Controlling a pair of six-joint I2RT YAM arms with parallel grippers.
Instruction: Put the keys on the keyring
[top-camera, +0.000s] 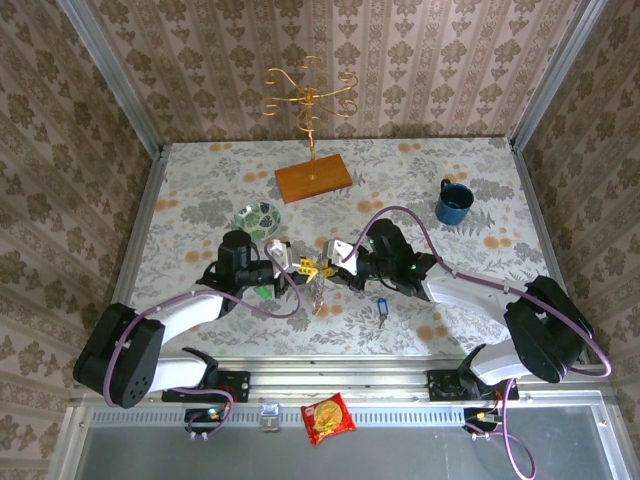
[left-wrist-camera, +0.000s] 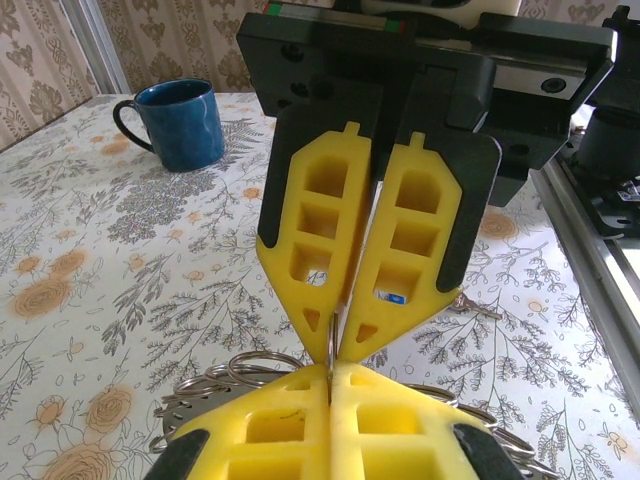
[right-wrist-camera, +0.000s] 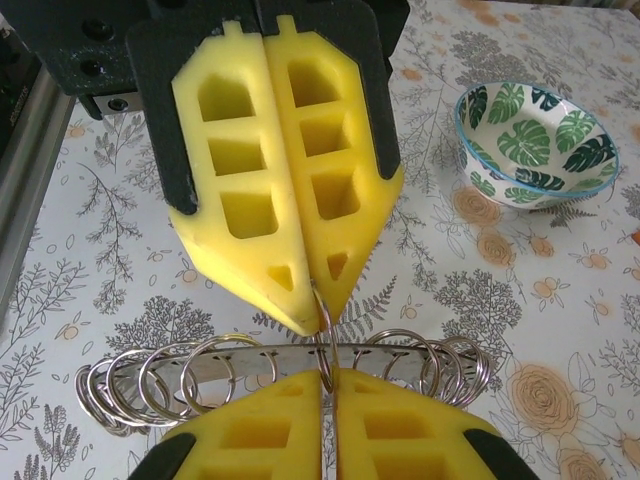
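Nearest the front rail, off the cloth and out of play: a snack packet (top-camera: 328, 418). A little farther in, flat on the flowered tabletop (top-camera: 200, 190) just ahead of the right arm and touching nothing: the blue key (top-camera: 381, 313), not yet threaded. By the left wrist, a green fleck (top-camera: 262, 292), perhaps the other key, too small to tell.

At mid-table, tip to tip: left gripper (right-wrist-camera: 312, 310) and right gripper (right-wrist-camera: 328, 385), the left clamped shut on, the right slightly open around, the same thin wire loop of the keyring (right-wrist-camera: 280, 358), seemingly lifted off the cloth, with its row of small split rings fanned out beneath. Beyond, to the left, a leaf-patterned bowl (top-camera: 258, 216); to the right, a blue mug (top-camera: 453, 202); at the far wall, a gold stand (top-camera: 308, 100) on a wooden base.

Likely trouble from here:
- Loop slipping out of so slight a pinch under any pull or twist from either arm, dropping the bunch.
- No free gripper for a key with both busy, so a release on one side and a swinging ring.
- Thin, flat key hard to lift from the cloth with blunt foam tips.
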